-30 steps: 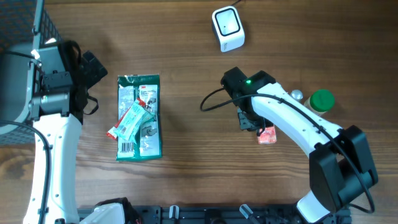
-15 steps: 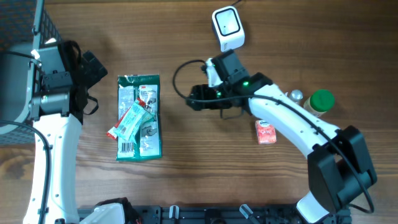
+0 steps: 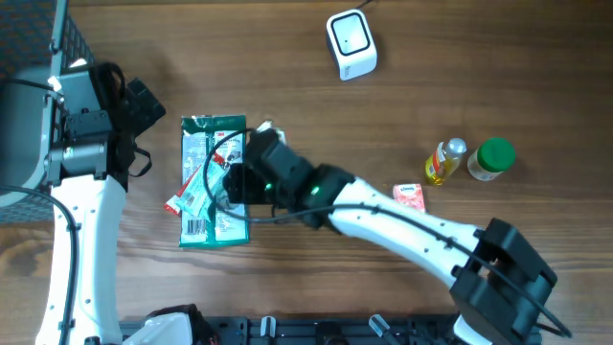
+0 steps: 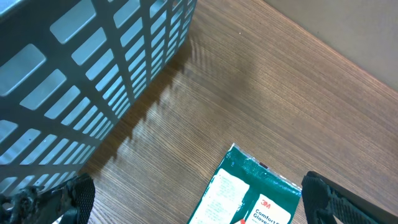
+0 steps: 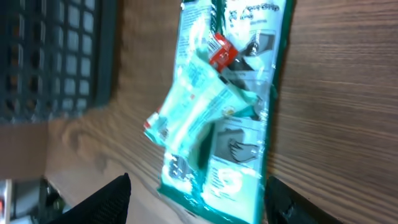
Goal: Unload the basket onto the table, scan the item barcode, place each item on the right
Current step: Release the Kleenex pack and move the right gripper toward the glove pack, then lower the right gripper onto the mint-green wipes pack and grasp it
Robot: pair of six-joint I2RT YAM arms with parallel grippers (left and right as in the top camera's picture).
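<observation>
- Pack (image 3: 218,222): the green glove pack lies flat on the surface (image 3: 316,105), left of centre. It is well apart from the scanner (image 3: 351,43) at the far edge.
- Pouch (image 3: 192,196): a smaller teal pouch with a red end lies slantwise on top of the pack, touching it. Which of the two is due for scanning cannot be told. The pouch is uppermost, so it is the likelier.
- Right jaws: open and empty, hanging directly above pack and pouch, with the right arm (image 3: 402,220) stretched across the surface. In the right wrist view both items show between the two fingers.
- Left jaws: wide open and empty, beside the basket (image 4: 93,81) at the left. The pack's top edge is just within the left wrist view.
- Other items: a pink box (image 3: 409,196), a yellow bottle (image 3: 442,161) and a green-lidded jar (image 3: 493,158) stand to the right, well apart from the pack.
- Risk, double pick: the pouch rests on the pack. Closing straight down may clamp both, or catch the pack's film along with the pouch.
- Risk, slip: both wrappers look glossy and limp. A grip at one edge could let the item sag or slide out during the carry to the scanner.
- Risk, failed read: no barcode can be made out on the pouch from here. If the code ends up turned away from the scanner, or the film creases across it, the scan will likely fail.
</observation>
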